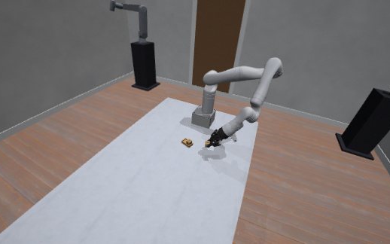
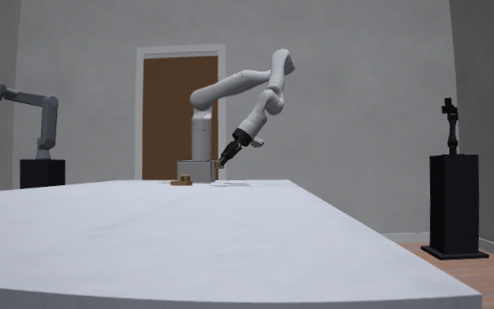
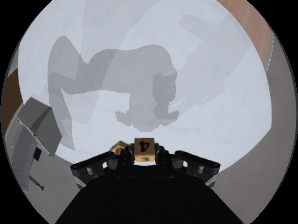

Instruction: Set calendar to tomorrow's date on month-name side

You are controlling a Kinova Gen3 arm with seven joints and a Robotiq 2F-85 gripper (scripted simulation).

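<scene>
Wrist view | end effector (image 3: 144, 163) clamps small tan cube (image 3: 144, 149) | matte table (image 3: 200, 63)

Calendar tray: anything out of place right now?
Yes. One cube is out of the tray, clamped in the gripper above the table, to one side. The tray looks flat, with something still in it.

- We see the gripper (image 2: 219, 163) clamped on a small tan cube (image 2: 219, 164), raised above the table (image 2: 211, 229).
- The tray (image 2: 181, 181) sits flat, out in front of the arm's grey base (image 2: 182, 167).
</scene>
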